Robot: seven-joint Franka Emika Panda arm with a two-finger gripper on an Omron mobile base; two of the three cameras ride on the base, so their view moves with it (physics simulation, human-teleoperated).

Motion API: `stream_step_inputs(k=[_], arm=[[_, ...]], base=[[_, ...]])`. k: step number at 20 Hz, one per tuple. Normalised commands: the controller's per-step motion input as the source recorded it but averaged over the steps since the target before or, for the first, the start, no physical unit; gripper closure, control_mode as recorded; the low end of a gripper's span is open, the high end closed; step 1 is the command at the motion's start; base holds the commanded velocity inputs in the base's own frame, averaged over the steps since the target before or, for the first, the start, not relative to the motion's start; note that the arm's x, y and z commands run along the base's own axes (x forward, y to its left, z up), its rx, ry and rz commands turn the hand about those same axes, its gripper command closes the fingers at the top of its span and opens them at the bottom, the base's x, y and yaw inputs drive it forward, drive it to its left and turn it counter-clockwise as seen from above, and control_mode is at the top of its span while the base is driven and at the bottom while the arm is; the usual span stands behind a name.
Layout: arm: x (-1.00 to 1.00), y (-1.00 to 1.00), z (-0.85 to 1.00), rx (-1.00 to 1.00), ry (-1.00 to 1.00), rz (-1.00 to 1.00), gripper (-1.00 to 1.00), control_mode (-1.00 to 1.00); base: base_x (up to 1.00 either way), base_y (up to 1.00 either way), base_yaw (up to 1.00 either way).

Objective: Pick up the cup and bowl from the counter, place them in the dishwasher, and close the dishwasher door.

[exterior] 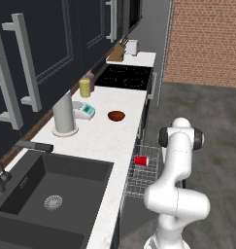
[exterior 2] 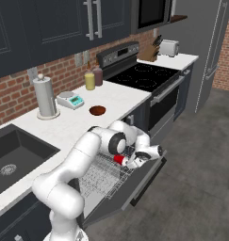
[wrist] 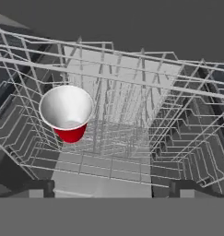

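Observation:
The red cup point(wrist: 67, 113) lies tipped in the silver wire rack point(wrist: 132, 115) of the dishwasher, its white inside facing the hand camera. My gripper point(wrist: 113, 186) is open, its fingertips point(wrist: 39, 186) spread wide, and it sits just short of the cup without touching it. From the right base view the gripper point(exterior 2: 129, 163) is beside the cup point(exterior 2: 119, 159), over the rack point(exterior 2: 99, 181). The dishwasher door point(exterior 2: 139, 186) hangs open and tilted down. The dark reddish-brown bowl point(exterior: 116, 115) point(exterior 2: 97, 110) rests on the white counter point(exterior: 105, 136). The cup point(exterior: 141, 160) also shows in the rack point(exterior: 144, 177).
A tall grey cylinder point(exterior: 64, 114), a small scale point(exterior: 84, 110) and a yellow jar point(exterior: 85, 88) stand behind the bowl. The black sink point(exterior: 46, 189) is left of the dishwasher, the cooktop point(exterior: 124, 77) beyond. The oven front point(exterior 2: 167, 101) flanks the open door.

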Motion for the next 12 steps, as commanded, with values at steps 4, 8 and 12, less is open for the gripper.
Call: stream_step_inputs(k=[4, 8, 12], arm=[[-0.36, -0.08, 1.0, 0.0, -0.1, 0.0, -1.0, -1.0], [-0.15, 0.0, 1.0, -0.01, -0.18, 0.09, -1.0, -1.0], [-0.03, 0.17, 1.0, -0.11, -0.25, 0.24, -1.0, -1.0]], base=[[0.0, 0.0, 0.0], [0.0, 0.0, 0.0], [0.0, 0.0, 0.0]])
